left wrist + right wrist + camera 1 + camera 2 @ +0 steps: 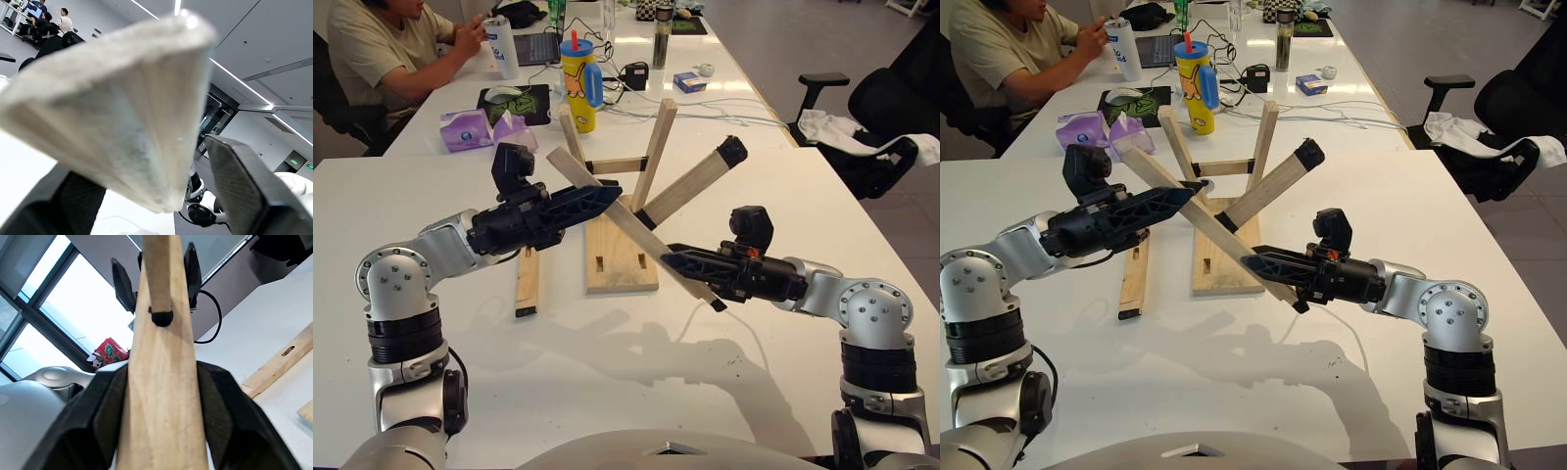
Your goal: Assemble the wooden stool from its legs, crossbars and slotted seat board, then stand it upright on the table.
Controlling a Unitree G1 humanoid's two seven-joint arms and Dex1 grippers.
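Note:
A long wooden leg point(631, 233) slants in the air above the slotted seat board point(619, 262), which lies flat on the white table point(607, 392). My left gripper point(603, 199) is shut on the leg's upper part, whose end point(112, 112) sits between the dark fingers point(244, 186). My right gripper point(674, 259) is shut on the same leg point(166, 382) near its lower, black-tipped end. A crossbar with a black cap point(690, 184) rises slanting from the held leg. Two more legs joined by a crossbar point(617, 164) stand tilted at the board's far end.
A loose wooden bar point(527, 282) lies left of the seat board. Behind stand a yellow cup point(578, 83) and purple tissue packs point(467, 129). A black office chair point(881, 117) is at the right; a seated person is at the far left table.

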